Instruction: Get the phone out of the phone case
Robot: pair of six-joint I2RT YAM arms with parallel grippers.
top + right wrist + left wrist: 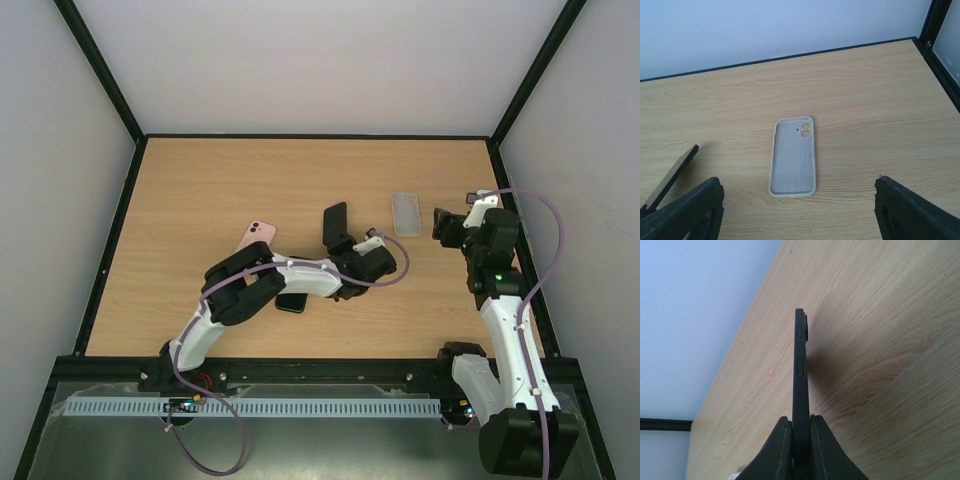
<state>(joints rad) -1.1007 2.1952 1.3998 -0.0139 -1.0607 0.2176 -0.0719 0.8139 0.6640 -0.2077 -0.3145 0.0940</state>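
Tabletop edge [495, 180] runs near the flat case [793, 156], right tool [799, 212] released beside it; left tool [800, 419] clamps the phone [800, 370].

The wooden table [200, 190] carries a pink phone [260, 232], lying flat left of the table's middle. Nearer the table's front edge lies a dark flat thing [291, 303], possibly another phone, half hidden. A black frame [320, 135] borders the table, white walls [320, 60] rise behind it, and a white slotted strip [300, 408] runs before its front edge.
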